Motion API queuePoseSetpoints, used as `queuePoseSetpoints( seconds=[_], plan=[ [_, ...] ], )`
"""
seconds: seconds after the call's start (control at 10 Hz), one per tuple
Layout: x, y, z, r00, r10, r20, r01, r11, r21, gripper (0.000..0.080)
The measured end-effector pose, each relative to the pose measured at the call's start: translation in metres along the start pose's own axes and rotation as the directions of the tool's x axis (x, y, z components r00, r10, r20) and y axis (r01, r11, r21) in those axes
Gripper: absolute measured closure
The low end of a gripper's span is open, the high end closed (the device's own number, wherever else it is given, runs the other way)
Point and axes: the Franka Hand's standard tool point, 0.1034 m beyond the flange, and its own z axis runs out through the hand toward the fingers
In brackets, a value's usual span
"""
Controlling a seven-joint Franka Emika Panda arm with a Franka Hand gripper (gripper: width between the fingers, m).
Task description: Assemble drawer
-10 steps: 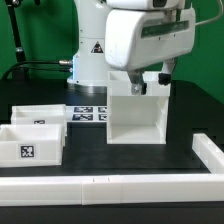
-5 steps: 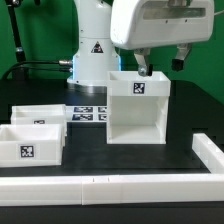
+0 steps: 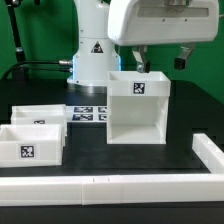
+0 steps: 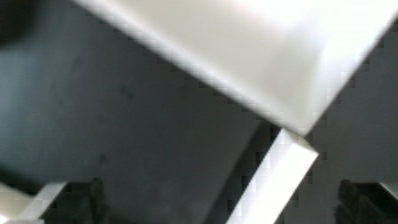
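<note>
Table: black table (image 3: pixel 188 118); housing (image 3: pixel 138 110) stands upright.
Gripper: gripper (image 3: pixel 161 62) above the housing, fingers apart, empty.
Next: probably grasp the tray (image 3: pixel 28 146) beside the housing squarely.

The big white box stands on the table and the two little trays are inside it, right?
Not quite. The box does stand on the table, but the near tray and the far tray are outside it, on the table at the exterior view's left. The exterior view shows this.
</note>
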Motion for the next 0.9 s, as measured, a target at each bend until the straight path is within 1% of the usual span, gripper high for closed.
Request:
queuePoseSetpoints(
  seconds=[0.1, 0.3, 0.4, 0.9],
  plan=[
    [-0.009, -0.009, 0.002, 0.997, 0.078, 0.01, -0.078, 0.997, 0.001, 0.015],
    [-0.018, -0.02, 0.008, 0.984, 0.175, 0.033, -0.176, 0.983, 0.043, 0.015],
    [-0.019, -0.021, 0.009, 0.981, 0.189, 0.037, -0.191, 0.98, 0.052, 0.015],
    [-0.019, -0.02, 0.01, 0.98, 0.195, 0.037, -0.197, 0.979, 0.053, 0.015]
  ],
)
